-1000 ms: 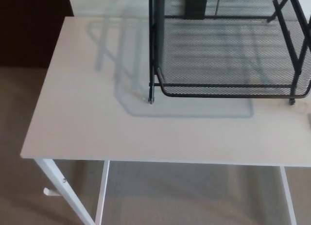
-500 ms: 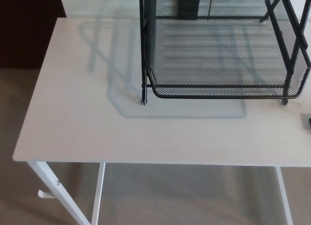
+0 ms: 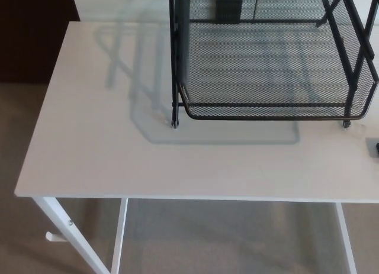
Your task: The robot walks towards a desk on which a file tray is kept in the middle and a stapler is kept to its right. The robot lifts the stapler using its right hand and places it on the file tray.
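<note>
A black mesh file tray [image 3: 266, 116] is sitting on a white desk [image 3: 106, 161], filling the upper right of the head view and casting a pale shadow [image 3: 142, 79] onto the desktop to the tray's left and just in front of it. Just right of the tray's front right foot, a grey sliver [image 3: 374, 147] is poking in at the picture's edge, too cropped to identify. Nearer the camera than the tray, white desk legs [image 3: 62, 223] are standing on beige carpet [image 3: 21, 138]
</note>
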